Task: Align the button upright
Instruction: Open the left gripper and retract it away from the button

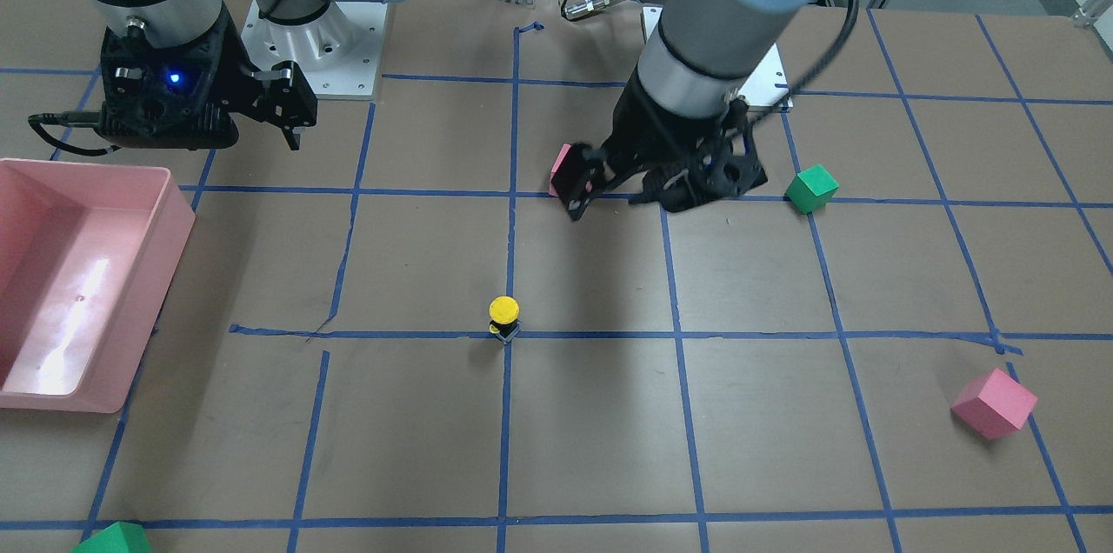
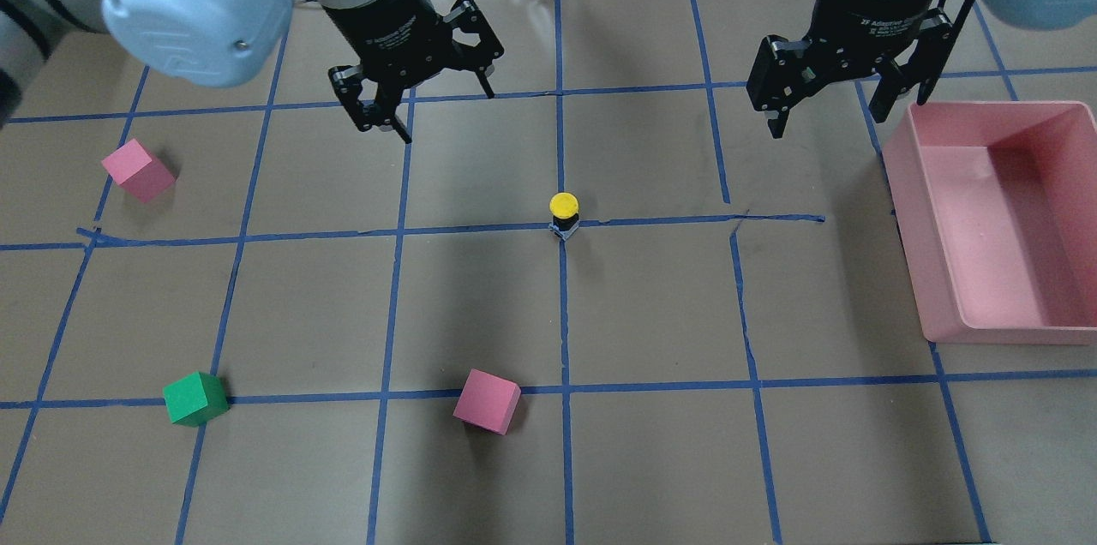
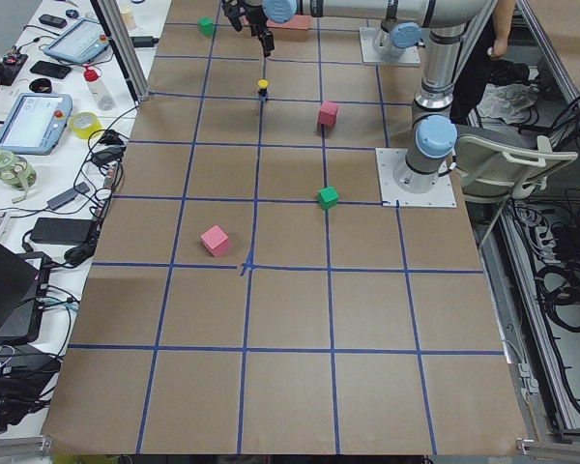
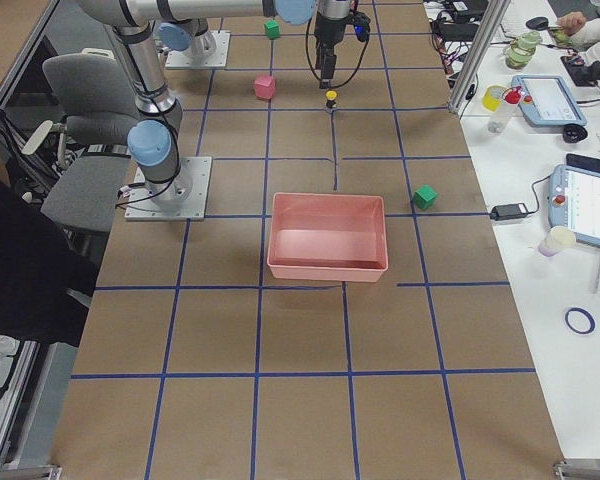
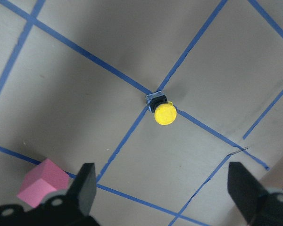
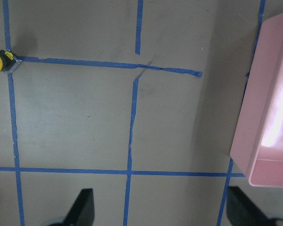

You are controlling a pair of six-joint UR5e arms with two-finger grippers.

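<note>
Claws spread wide, both empty: left claw [image 2: 441,108] at upper left of the overhead view, right claw [image 2: 827,121] at upper right, near a pink bin [image 2: 907,228]. Button [image 2: 563,215] stands upright at centre on crossing tape lines [image 2: 480,229], well apart from both claws, the bin and the nearest pink cube [image 2: 487,401].

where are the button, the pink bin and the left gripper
button [image 2: 564,205], overhead view, on its yellow cap
pink bin [image 2: 917,211], overhead view, wall facing the button
left gripper [image 2: 446,113], overhead view, midway between its fingertips
</note>
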